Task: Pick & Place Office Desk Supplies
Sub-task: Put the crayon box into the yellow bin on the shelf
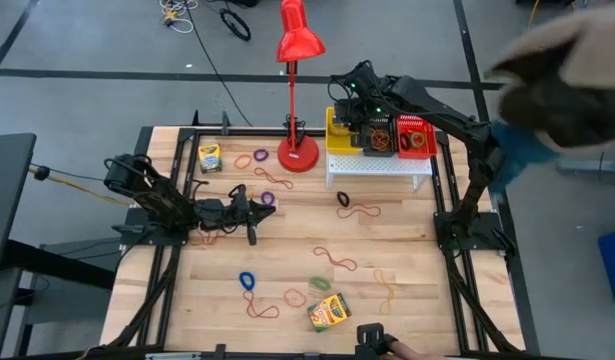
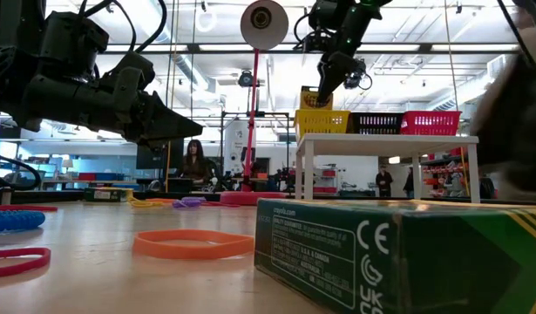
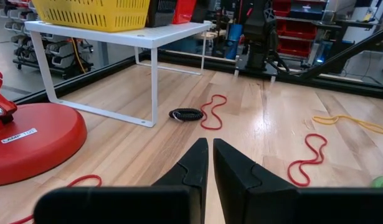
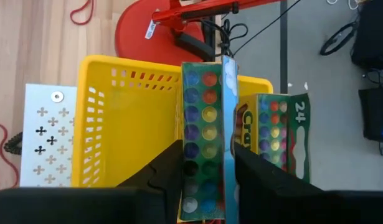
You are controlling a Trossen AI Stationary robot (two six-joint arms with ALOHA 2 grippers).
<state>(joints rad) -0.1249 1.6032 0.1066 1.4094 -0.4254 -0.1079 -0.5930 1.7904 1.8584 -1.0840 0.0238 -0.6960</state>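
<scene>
My right gripper (image 4: 207, 177) hangs over the yellow basket (image 4: 126, 124) on the white stand (image 1: 377, 165), shut on a crayon box (image 4: 203, 112) that reaches down into the basket. A second crayon box (image 4: 275, 130) stands in the same basket. Two more crayon boxes (image 1: 209, 157) (image 1: 329, 312) lie flat on the table among several rubber bands (image 1: 335, 258). At the table's left, my left gripper (image 1: 255, 215) hovers level well above the wood, shut on nothing. My right gripper pinches the crayon box by two opposite long sides (image 4: 190, 163), one finger on each, near the box's upper end. The fingers slant down from above and lie along the box. The box stands on end in the yellow basket; I cannot see its lower end.
A black basket (image 1: 379, 138) and a red basket (image 1: 415, 135) sit beside the yellow one. The red lamp's base (image 1: 299, 155) stands left of the stand. A person (image 1: 567, 80) is at the table's far right, and a hand (image 1: 407, 350) shows at the near edge.
</scene>
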